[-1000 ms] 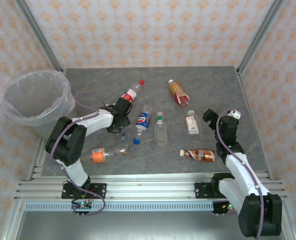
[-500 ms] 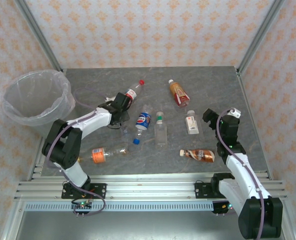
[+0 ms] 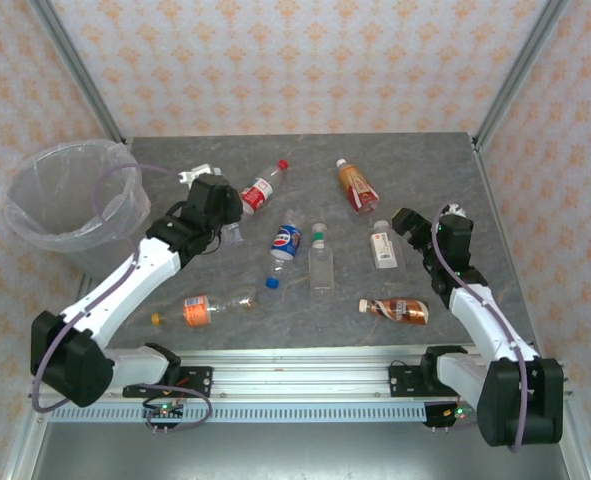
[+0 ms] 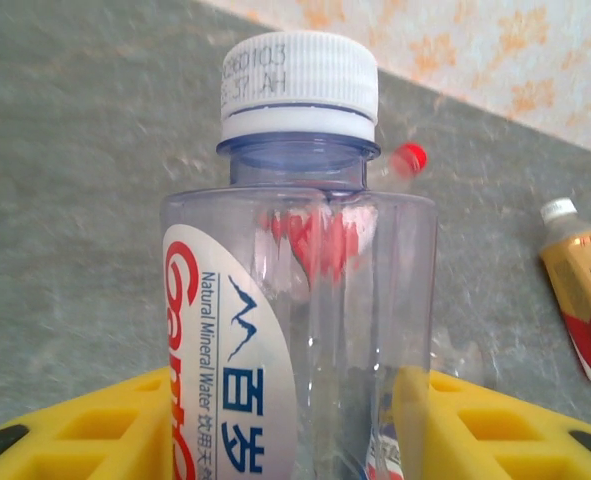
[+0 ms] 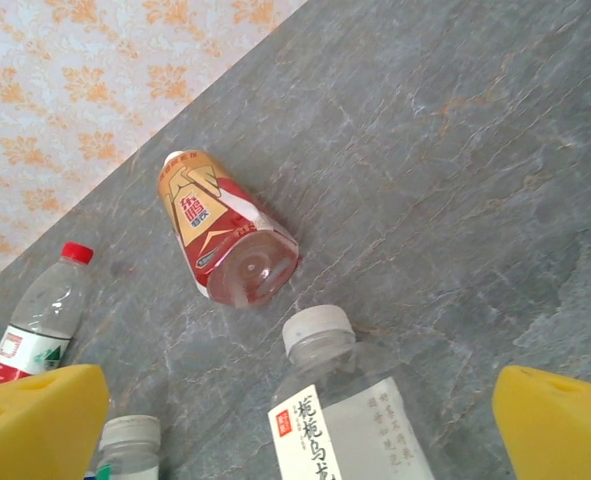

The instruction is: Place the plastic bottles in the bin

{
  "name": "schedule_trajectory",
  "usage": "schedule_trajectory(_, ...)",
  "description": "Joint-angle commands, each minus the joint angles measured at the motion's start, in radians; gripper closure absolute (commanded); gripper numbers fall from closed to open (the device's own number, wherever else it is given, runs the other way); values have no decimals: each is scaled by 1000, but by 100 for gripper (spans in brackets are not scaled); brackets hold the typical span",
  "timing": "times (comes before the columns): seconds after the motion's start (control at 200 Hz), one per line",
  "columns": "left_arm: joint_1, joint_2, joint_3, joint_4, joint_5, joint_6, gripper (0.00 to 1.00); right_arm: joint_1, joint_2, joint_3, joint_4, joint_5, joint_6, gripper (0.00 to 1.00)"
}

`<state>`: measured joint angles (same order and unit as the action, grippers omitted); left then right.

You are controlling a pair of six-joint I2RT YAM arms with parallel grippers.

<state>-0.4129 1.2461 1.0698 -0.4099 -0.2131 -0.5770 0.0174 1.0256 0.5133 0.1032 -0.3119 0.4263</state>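
1. The left gripper is closed on a clear white-capped bottle, with one yellow finger on each side of its body. The bottle's long axis runs crosswise to the way the gripper points, cap at the top of the wrist view.
2. The bin stands off the table's left edge, to the left of that gripper and near it but not touching. The left arm is much the nearer (the right one works the far side), so I judge the next move to be a carry leftward over the rim.
3. I can make out no bottle inside the bin's crinkled liner.
4. The right gripper gapes wide, holding nothing, above a white-labelled bottle lying flat.
5. The other bottles lie scattered on the table, among them a red-capped bottle and a brown bottle.
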Motion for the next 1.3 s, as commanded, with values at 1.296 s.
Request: schedule_trajectory(1.296, 653, 65, 375, 33, -401, 288, 50, 145, 65, 39, 116, -93, -56, 1)
